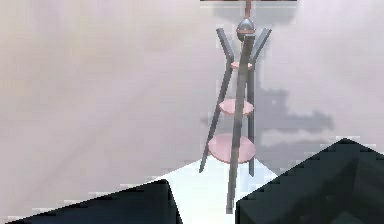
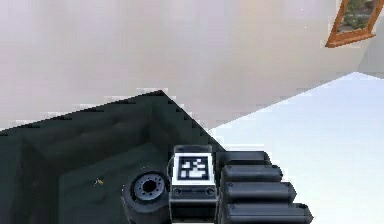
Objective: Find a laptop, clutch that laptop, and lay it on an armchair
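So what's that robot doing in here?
It is a wheeled robot whose job is to find a laptop and lay it on an armchair. Right now its arm sits beside a dark seat, with the gripper low in the arm side view; I cannot tell whether it holds anything. Ahead is a three-legged stand with round pink shelves, and dark furniture low on either side of it.
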